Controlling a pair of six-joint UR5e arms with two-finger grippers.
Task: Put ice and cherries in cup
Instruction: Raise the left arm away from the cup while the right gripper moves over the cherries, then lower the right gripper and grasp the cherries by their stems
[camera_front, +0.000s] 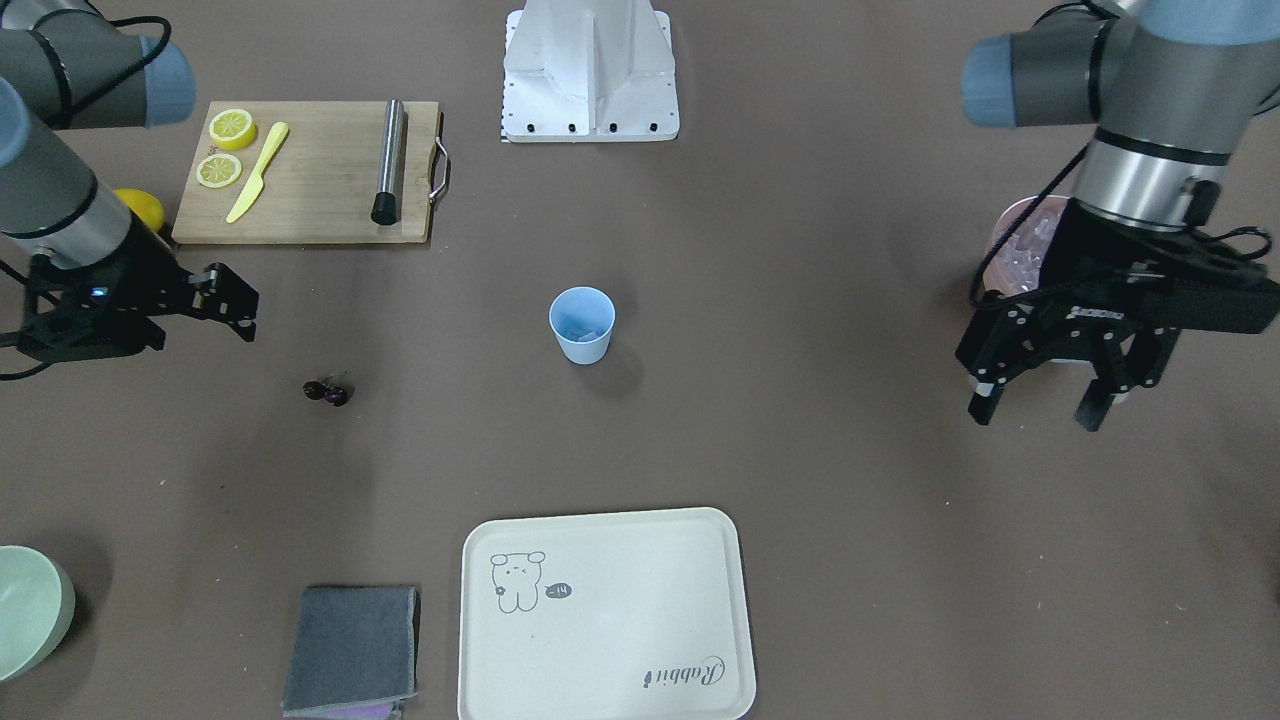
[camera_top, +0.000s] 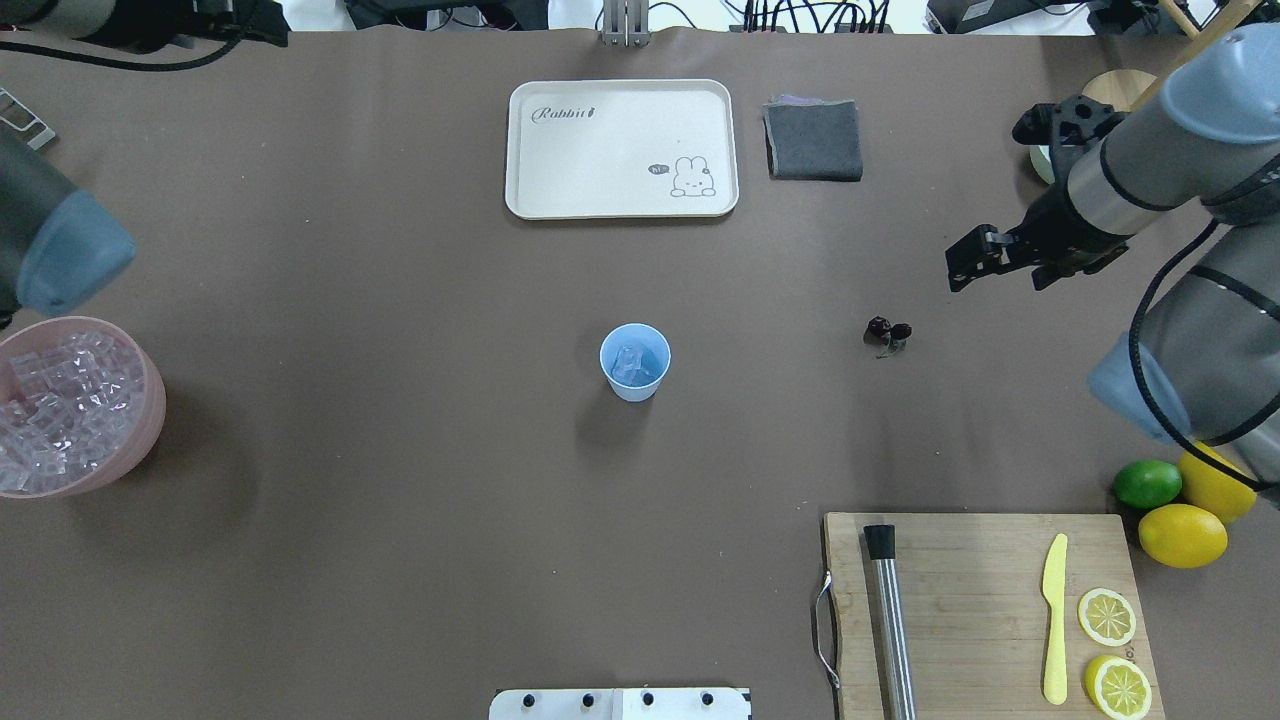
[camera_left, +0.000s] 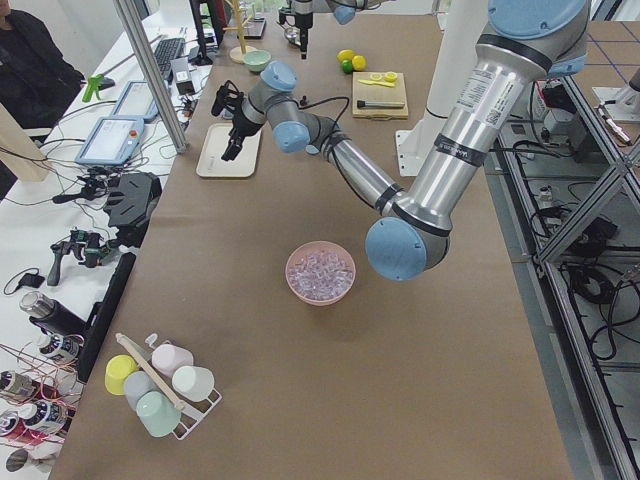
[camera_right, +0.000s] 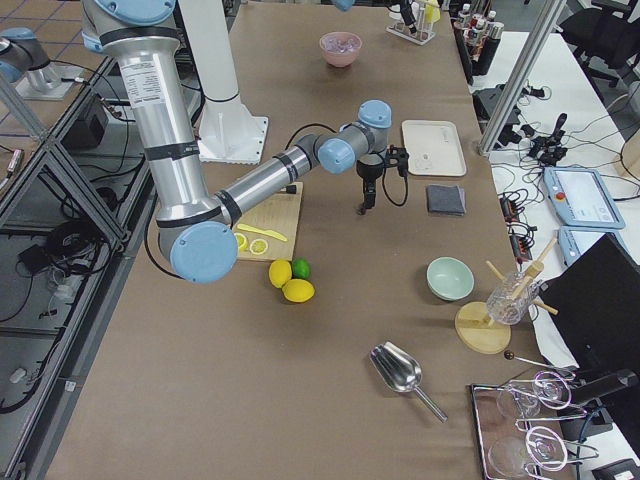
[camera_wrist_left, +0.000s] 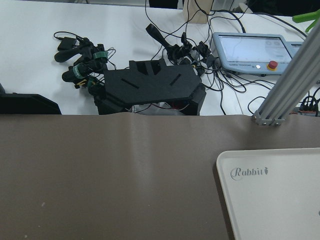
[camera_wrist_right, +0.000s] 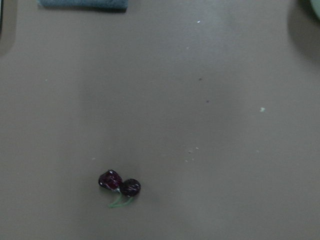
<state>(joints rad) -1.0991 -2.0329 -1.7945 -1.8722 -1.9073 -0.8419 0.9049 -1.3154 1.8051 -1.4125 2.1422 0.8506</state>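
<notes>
The light blue cup (camera_top: 635, 361) stands upright mid-table with a few ice cubes inside; it also shows in the front view (camera_front: 581, 323). More ice (camera_top: 60, 405) fills the pink bowl (camera_top: 150, 420) at the left edge. The cherries (camera_top: 887, 332) lie on the table right of the cup, also in the right wrist view (camera_wrist_right: 120, 184). My right gripper (camera_top: 965, 265) hovers open and empty just beyond and to the right of the cherries. My left gripper (camera_front: 1040, 405) is open and empty, raised high near the pink bowl (camera_front: 1005, 250).
A cream tray (camera_top: 620, 150) and a grey cloth (camera_top: 813, 140) lie at the far side. A cutting board (camera_top: 985, 610) with a metal rod, a yellow knife and lemon slices sits near right. Lemons and a lime (camera_top: 1148, 483) lie beside it. A pale green bowl (camera_front: 30, 610) is far right.
</notes>
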